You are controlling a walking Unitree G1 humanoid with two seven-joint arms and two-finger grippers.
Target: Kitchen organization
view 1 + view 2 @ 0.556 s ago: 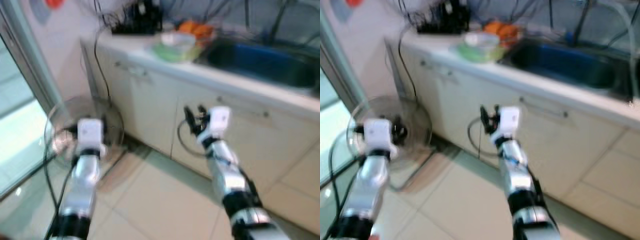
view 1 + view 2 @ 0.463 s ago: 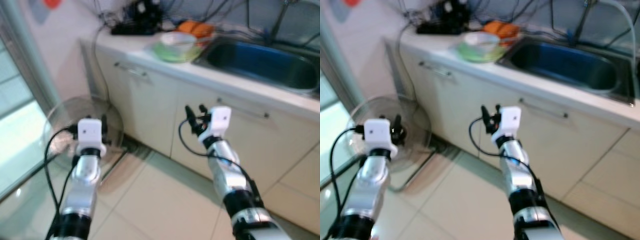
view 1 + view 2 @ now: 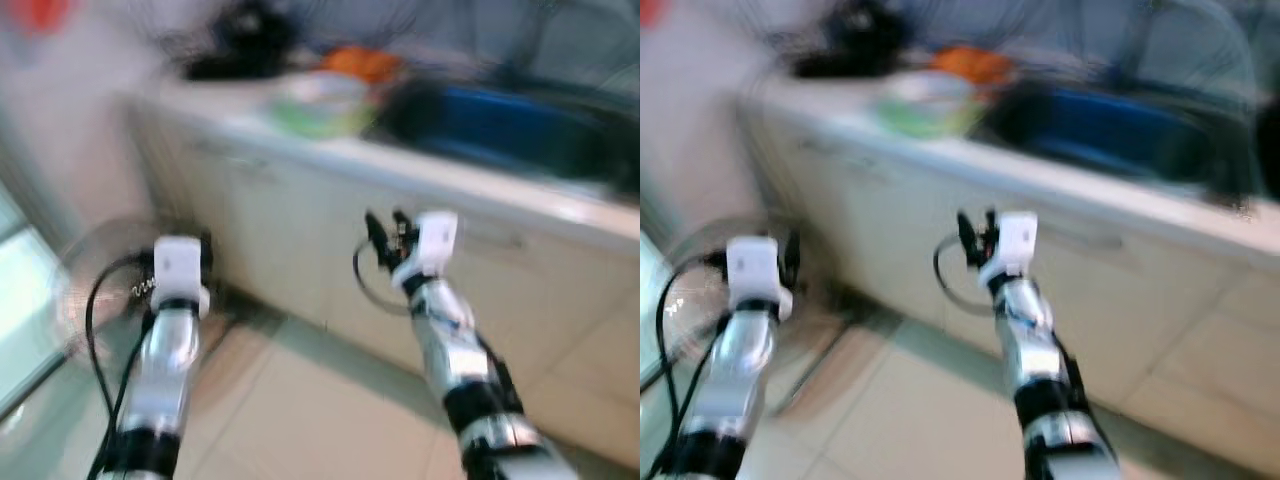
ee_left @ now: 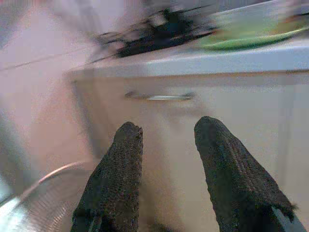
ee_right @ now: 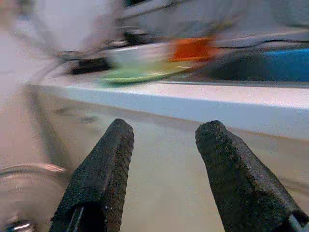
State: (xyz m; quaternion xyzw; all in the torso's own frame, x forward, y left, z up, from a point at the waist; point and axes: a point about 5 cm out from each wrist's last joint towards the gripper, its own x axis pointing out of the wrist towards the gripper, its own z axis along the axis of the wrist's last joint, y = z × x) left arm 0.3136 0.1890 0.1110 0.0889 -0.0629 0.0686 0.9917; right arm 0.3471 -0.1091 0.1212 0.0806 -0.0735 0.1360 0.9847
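Still walking up to the kitchen table [image 3: 420, 160].
Both my jaws stood open and empty; my view had swung and blurred, the green plate [image 3: 315, 110] not yet within reach.

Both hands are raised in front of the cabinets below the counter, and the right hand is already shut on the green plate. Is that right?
Not quite. The right hand is open and holds nothing; the right wrist view shows its fingers apart, with the green plate lying up on the counter beyond them. The left hand is raised before the cabinets too, as stated.
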